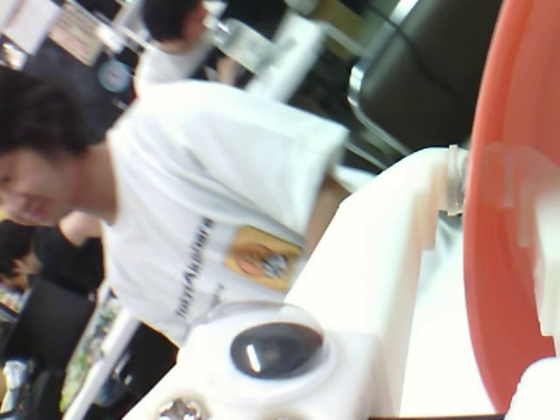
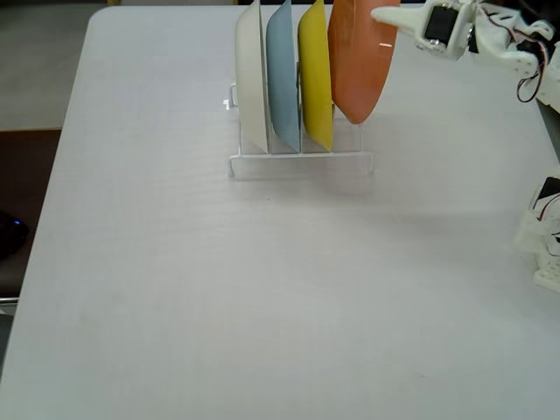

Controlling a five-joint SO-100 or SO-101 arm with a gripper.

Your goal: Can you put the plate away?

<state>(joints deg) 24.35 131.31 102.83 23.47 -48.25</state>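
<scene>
The orange plate (image 2: 360, 59) stands on edge, slightly tilted, over the rightmost slot of the clear rack (image 2: 302, 164). Its lower edge hangs higher than the lower edges of the other plates. My white gripper (image 2: 385, 17) comes in from the top right and is shut on the plate's upper rim. In the wrist view the plate (image 1: 507, 262) fills the right edge, pinched between my fingers at the gripper (image 1: 479, 185). The rack's base is out of sight in the wrist view.
A white plate (image 2: 252, 79), a light blue plate (image 2: 282, 79) and a yellow plate (image 2: 315, 79) stand in the rack left of the orange one. Part of another white arm (image 2: 547, 236) sits at the right edge. A person in a white shirt (image 1: 210, 192) is behind.
</scene>
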